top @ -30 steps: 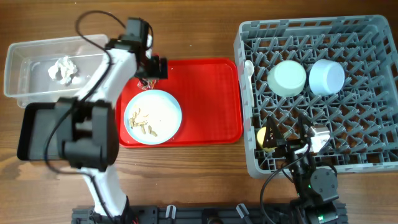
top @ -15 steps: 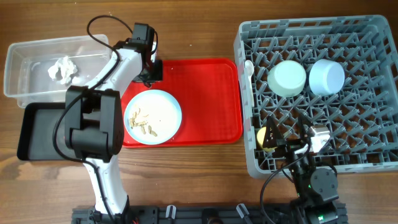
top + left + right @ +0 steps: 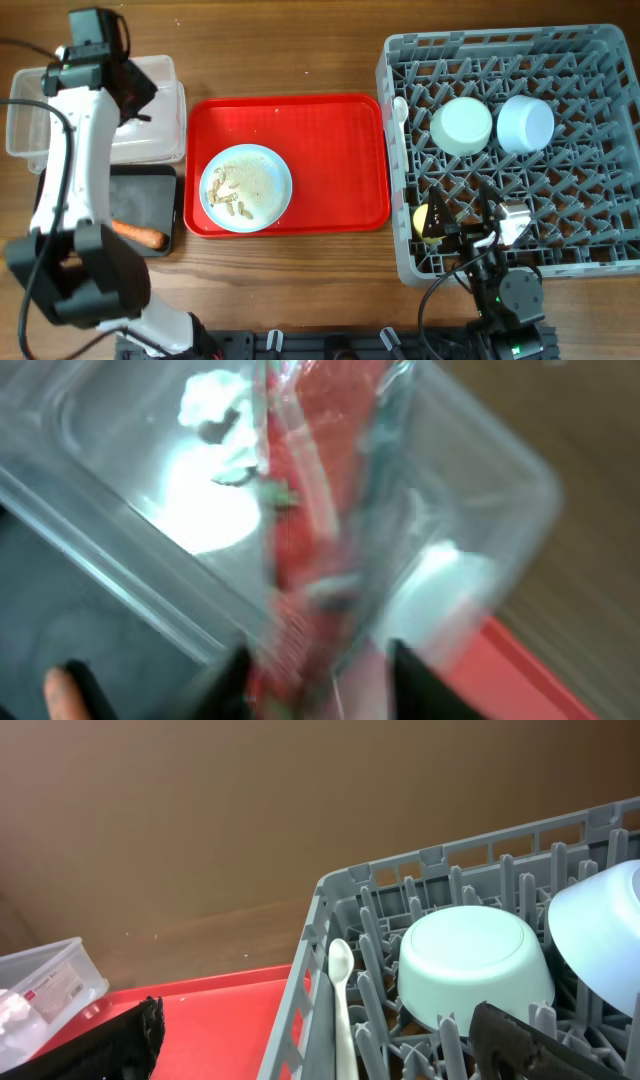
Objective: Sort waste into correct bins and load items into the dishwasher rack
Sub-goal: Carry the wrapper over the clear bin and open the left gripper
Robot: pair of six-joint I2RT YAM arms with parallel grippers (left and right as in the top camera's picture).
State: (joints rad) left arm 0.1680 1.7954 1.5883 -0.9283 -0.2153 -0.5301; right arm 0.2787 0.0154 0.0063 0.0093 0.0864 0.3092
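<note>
My left gripper (image 3: 128,88) hangs over the clear tub (image 3: 165,110) at the back left. In the left wrist view it (image 3: 320,682) is opening to let go of the crinkled red foil wrapper (image 3: 320,490), above the white tissue (image 3: 215,405) in the tub. The black tray (image 3: 150,205) holds the sausage piece (image 3: 135,235). The pale-blue plate (image 3: 246,187) with beige food scraps (image 3: 232,190) sits on the red tray (image 3: 330,160). The grey rack (image 3: 600,250) holds two bowls (image 3: 461,125) (image 3: 525,122), the white spoon (image 3: 400,108) and the yellow cup (image 3: 427,222). My right gripper (image 3: 465,222) is open and empty over the rack's front.
The right wrist view shows the spoon (image 3: 342,990) lying along the rack's left wall, a bowl (image 3: 475,965) upside down beside it, and the red tray (image 3: 200,1010) to the left. The black tray sits directly in front of the clear tub.
My left arm has swung from the red tray's back left corner leftwards over the clear tub, carrying the red wrapper. The sausage in the black tray is now uncovered. The right arm has not moved.
</note>
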